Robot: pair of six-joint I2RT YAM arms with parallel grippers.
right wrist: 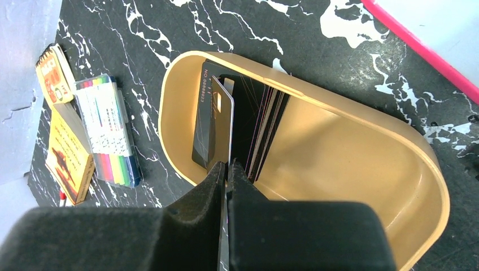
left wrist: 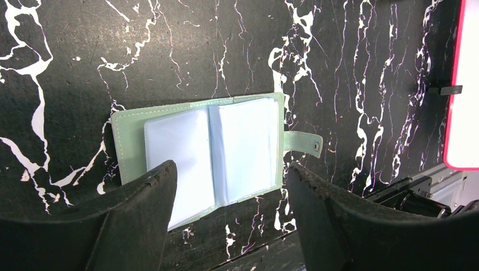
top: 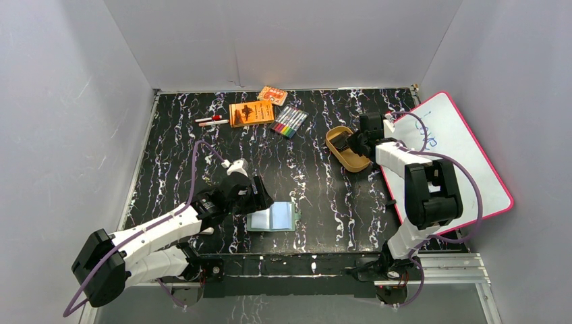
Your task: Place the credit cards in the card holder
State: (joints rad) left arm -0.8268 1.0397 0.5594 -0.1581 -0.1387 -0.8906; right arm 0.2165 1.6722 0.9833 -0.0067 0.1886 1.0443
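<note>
The sage-green card holder (top: 271,217) lies open near the table's front edge, its pale blue sleeves (left wrist: 209,152) facing up and the snap tab (left wrist: 305,142) pointing right. My left gripper (top: 260,196) hovers open just over its near-left edge, one finger on each side (left wrist: 231,169), touching nothing. Several dark credit cards (right wrist: 265,130) stand on edge in the tan oval tray (right wrist: 350,147) at the back right. My right gripper (right wrist: 228,165) reaches into that tray (top: 351,160) and is shut on the edge of one upright credit card (right wrist: 223,121).
A white board with a pink rim (top: 459,155) lies along the right side, next to the tray. At the back stand an orange box, a small orange spiral notepad, a pack of coloured markers (top: 290,121) and loose pens (top: 212,121). Grey walls close in three sides.
</note>
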